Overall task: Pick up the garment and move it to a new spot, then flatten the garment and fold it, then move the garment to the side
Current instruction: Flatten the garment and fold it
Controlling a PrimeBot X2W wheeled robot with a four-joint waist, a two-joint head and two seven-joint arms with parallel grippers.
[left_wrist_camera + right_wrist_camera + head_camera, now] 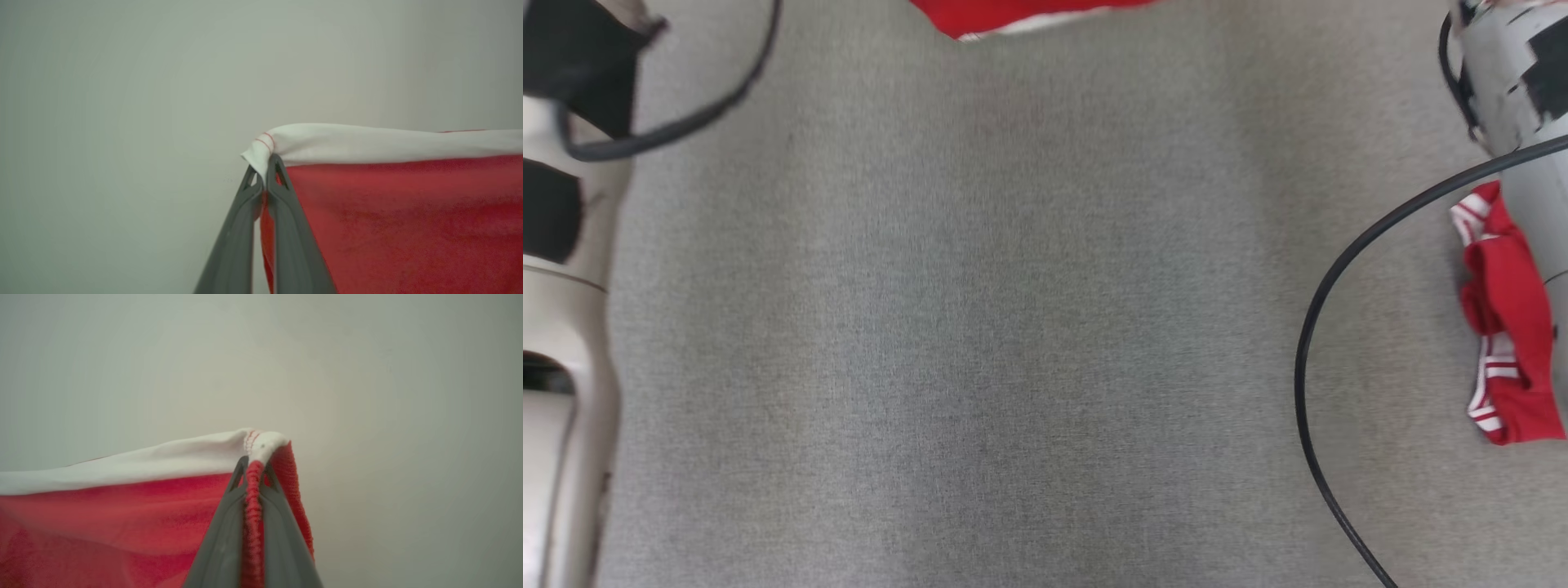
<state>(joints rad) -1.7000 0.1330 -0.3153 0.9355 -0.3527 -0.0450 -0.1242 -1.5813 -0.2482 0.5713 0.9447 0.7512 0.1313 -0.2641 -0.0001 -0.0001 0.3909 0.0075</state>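
The red garment [392, 212] with its white band is stretched between both claws, running rightward from the left claw [264, 173], clamped on one banded corner, and leftward from the right claw [253, 469], clamped on the other.

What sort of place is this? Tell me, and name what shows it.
Likely a robot garment-folding test bench: a plain grey cloth-covered surface, a red garment pinched by the left gripper and right gripper before a bare pale wall, and a loose black cable.
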